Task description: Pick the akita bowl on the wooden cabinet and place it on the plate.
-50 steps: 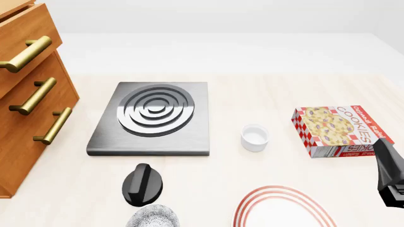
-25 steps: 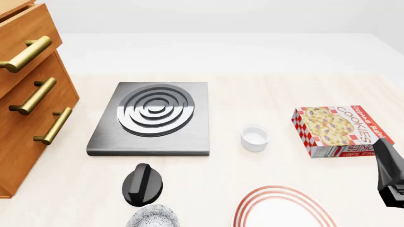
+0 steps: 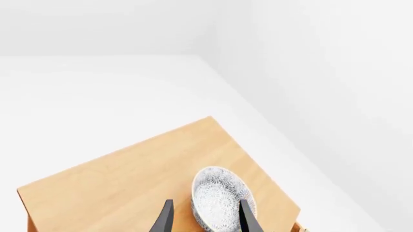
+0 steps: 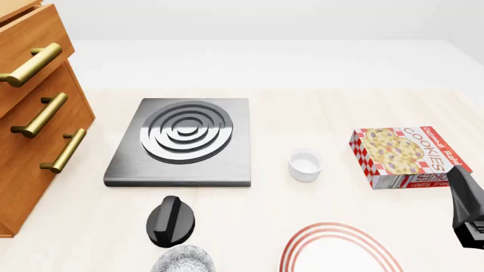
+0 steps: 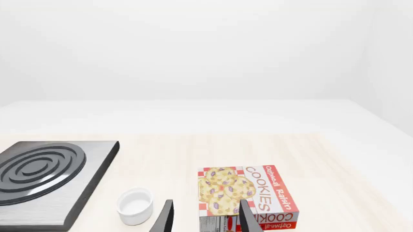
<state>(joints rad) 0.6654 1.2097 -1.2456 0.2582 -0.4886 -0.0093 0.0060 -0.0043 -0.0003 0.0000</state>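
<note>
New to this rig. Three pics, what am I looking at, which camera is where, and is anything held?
These are simulator renders of two robot arms at a table. The front view looks forward and down from the arms' side. It shows the wooden cabinet at left, a grey burner, a white cup, a cookie box, a black knob, part of the plate, and a speckled bowl at the near edge.

The other two come from cameras mounted behind each gripper. The left gripper hovers over the cabinet top, its fingers open either side of the akita bowl, not yet closed on it. The right gripper is open above the cookie box. Nothing is held.
</note>
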